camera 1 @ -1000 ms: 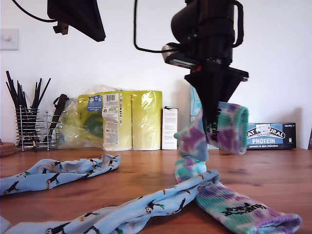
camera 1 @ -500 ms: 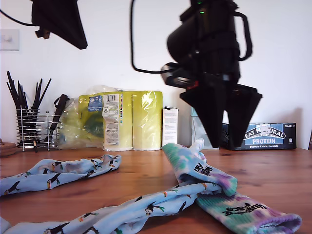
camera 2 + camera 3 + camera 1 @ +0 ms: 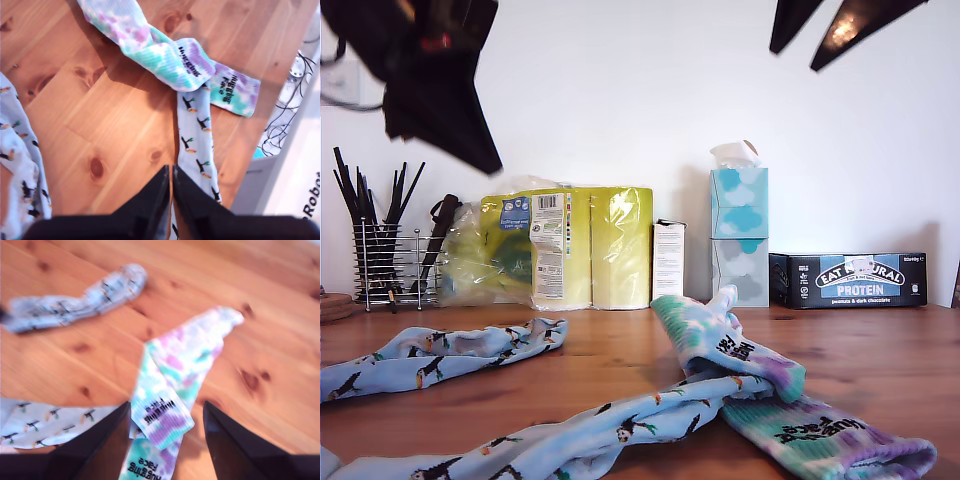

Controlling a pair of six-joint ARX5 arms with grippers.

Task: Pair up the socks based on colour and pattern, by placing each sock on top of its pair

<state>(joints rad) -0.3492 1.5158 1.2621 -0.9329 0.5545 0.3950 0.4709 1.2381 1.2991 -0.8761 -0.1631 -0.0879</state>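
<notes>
- My first gripper (image 3: pixel 171 172): jaws pressed together, nothing between them; it hangs high above the table (image 3: pixel 880 350).
- My second gripper (image 3: pixel 166 415): jaws spread wide, empty, also raised above the socks.
- In the exterior view two dark arm parts show at the top, one at that view's left, one at its right. We cannot tell which is which.
- Upper tie-dye sock (image 3: pixel 720 340): lies draped over the end of the near blue bird sock (image 3: pixel 620 430) and onto the lower tie-dye sock (image 3: pixel 830 440), toward the exterior view's right, near edge.
- Far blue bird sock (image 3: pixel 440 355): lies alone at the exterior view's left, well apart from the tie-dye pair.
- Back row against the wall: utensil rack (image 3: pixel 385 260), yellow paper rolls (image 3: pixel 590 245), tissue box (image 3: pixel 738 230), protein bar box (image 3: pixel 850 280).
</notes>
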